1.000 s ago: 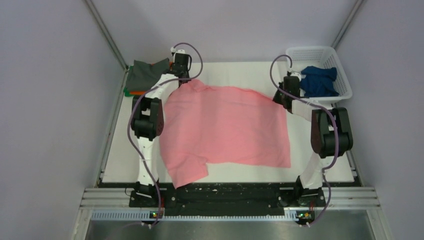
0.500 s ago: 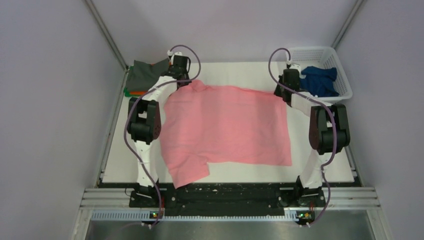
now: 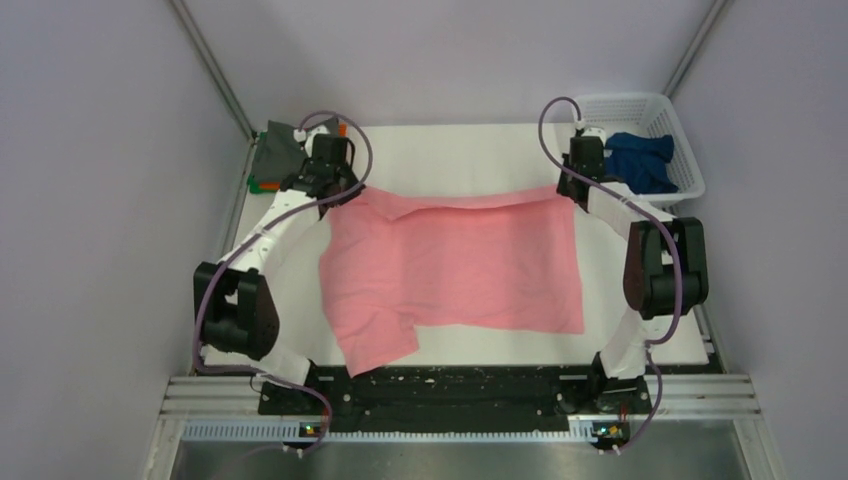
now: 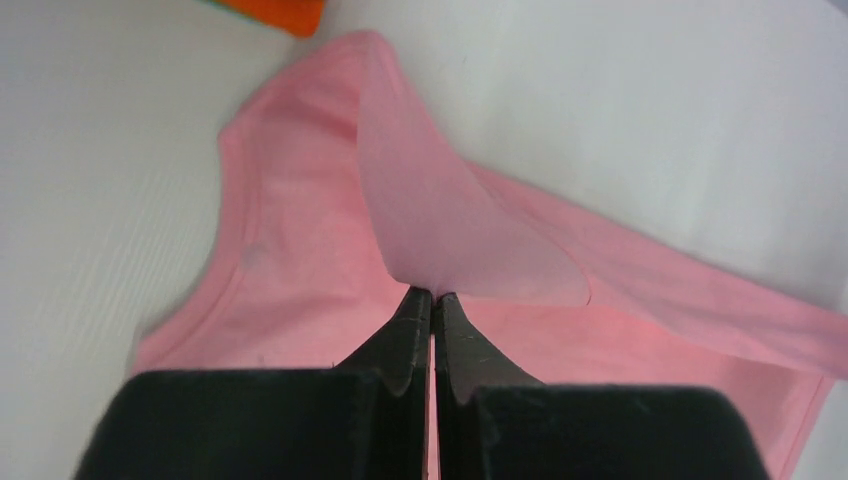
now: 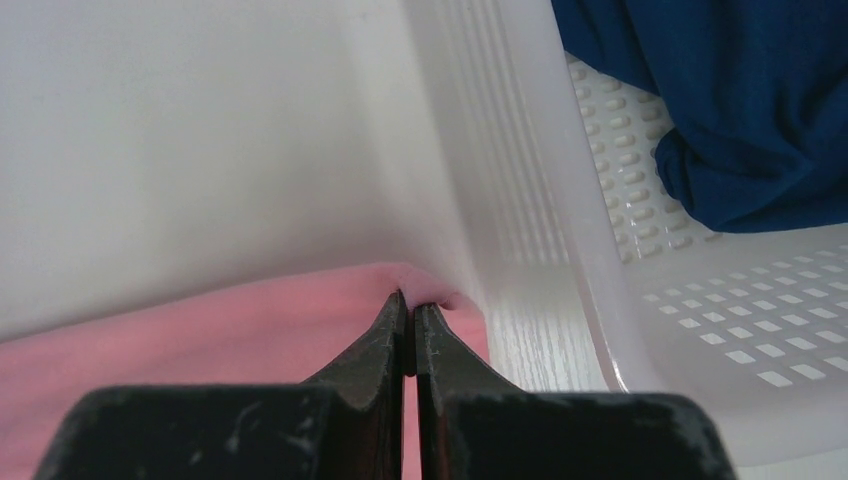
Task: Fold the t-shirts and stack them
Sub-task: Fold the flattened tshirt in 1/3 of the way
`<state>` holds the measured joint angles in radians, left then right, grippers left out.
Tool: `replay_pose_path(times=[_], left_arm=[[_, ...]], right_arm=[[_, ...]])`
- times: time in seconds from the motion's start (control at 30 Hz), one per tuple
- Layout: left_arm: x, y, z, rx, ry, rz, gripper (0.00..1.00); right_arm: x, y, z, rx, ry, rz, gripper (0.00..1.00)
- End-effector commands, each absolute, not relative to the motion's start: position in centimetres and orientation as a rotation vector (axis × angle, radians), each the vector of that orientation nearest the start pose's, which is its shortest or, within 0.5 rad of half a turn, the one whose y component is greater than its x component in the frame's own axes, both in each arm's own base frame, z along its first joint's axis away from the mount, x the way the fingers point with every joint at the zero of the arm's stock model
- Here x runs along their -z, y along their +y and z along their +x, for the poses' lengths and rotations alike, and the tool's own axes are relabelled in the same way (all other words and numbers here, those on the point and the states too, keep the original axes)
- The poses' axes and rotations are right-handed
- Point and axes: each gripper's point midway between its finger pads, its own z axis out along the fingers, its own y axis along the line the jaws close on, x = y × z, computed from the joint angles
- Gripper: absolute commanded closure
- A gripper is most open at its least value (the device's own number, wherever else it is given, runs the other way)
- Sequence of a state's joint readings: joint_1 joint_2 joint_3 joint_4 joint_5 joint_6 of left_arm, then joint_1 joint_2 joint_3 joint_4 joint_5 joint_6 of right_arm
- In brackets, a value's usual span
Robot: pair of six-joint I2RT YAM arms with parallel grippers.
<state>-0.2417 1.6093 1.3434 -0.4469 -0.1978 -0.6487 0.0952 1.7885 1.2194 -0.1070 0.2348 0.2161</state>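
Pink t-shirt (image 3: 455, 265) is laid flat on the white bench (image 3: 460, 145), with its far edge raised. Left jaws are pressed together, pinching the far-left corner by the sleeve. Right jaws are pinched on the far-right corner, just beside the white basket (image 3: 628, 102). Navy t-shirt (image 3: 640, 160) is bunched inside the basket. Dark grey t-shirt (image 3: 282, 150) is seen at the bench's far-left corner, orange cloth (image 4: 275, 12) by it.
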Motion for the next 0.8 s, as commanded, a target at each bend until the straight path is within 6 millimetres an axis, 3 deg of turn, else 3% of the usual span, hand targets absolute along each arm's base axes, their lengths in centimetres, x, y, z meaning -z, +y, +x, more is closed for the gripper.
replay_pose_path(times=[0.0,0.27,0.5,0.57,0.67,0.77], left_arm=[[-17.3,-9.3,39.3,0.245,2.265,-0.676,1.00],[-16.3,-9.8,32.9,0.206,2.333,-0.725,1.00],[-12.7,-10.2,28.4,0.201,2.460,-0.806,0.98],[-11.8,-9.9,27.2,0.167,2.507,-0.816,0.87],[-11.5,-9.6,25.8,0.141,2.565,-0.792,0.66],[-12.9,-10.4,25.4,0.217,2.572,-0.682,0.31]], right_arm=[[-14.5,0.5,49.0,0.128,2.141,0.229,1.00],[-13.4,0.8,48.6,0.114,2.188,0.182,1.00],[-12.1,0.5,47.2,0.147,2.239,0.179,1.00],[-11.3,0.4,46.5,0.152,2.266,0.182,0.97],[-10.4,-0.1,45.2,0.182,2.305,0.204,0.80],[-10.3,-0.6,43.9,0.212,2.322,0.224,0.58]])
